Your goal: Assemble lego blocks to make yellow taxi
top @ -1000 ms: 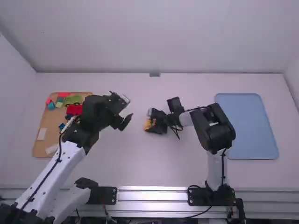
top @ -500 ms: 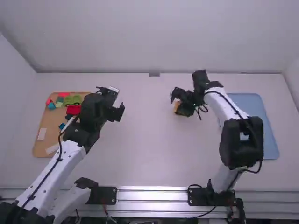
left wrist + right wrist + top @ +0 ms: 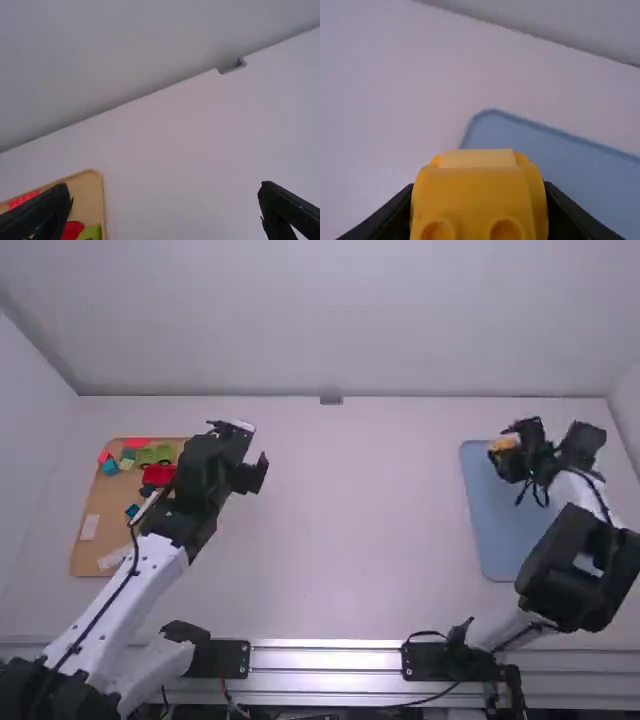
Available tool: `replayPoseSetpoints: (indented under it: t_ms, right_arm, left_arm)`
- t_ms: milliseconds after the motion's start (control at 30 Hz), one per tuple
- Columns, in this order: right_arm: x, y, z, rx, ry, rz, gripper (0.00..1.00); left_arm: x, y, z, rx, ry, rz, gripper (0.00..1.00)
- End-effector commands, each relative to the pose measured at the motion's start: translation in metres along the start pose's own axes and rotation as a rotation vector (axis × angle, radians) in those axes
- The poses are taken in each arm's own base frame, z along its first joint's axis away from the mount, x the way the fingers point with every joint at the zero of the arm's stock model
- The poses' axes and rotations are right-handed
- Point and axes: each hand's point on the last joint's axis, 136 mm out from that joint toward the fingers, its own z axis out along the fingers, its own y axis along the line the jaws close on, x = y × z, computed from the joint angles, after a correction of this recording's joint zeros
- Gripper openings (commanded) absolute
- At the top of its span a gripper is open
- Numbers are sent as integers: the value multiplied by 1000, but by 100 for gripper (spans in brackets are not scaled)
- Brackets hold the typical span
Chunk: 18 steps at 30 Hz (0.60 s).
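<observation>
I'm gripping the yellow taxi (image 3: 477,195) by its sides in my right claw (image 3: 479,200), above the blue tray (image 3: 484,530); it's probably feeling light, stiff, wanting even pressure. My left claw (image 3: 165,187) is gaping wide.

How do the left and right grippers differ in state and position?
The left gripper is open and holds nothing; the right gripper is shut on a yellow piece. The left gripper is beside the brown tray, the right gripper over the blue tray. Both are black.
</observation>
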Motion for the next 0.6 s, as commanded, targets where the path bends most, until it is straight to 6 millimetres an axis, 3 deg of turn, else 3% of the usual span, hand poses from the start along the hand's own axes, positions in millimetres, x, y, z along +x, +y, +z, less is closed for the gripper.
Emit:
replayPoseSetpoints:
  t_ms: [0, 133, 233, 333, 433, 467, 567]
  right_arm:
    - [30, 12, 13, -50, -45, 233, 33]
    - [75, -10, 24, 87, -52, 375, 43]
    - [101, -14, 28, 151, 11, 424, 44]
    - [125, -17, 28, 217, 106, 479, 52]
    - [128, -18, 25, 222, 144, 484, 81]
    - [125, -18, 23, 217, 153, 482, 99]
    - [106, -15, 8, 224, 194, 481, 99]
  left_arm:
    - [3, -1, 3, 0, 7, -5, 99]
    - [4, -1, 4, -1, 11, -35, 99]
    - [3, -1, 4, -1, 8, -58, 99]
    - [2, -1, 4, -3, 3, -61, 99]
    - [-1, 0, 4, -6, -8, -100, 99]
    - [-3, 1, 4, -11, -14, -127, 99]
    - [-5, 6, 4, -36, -22, -170, 99]
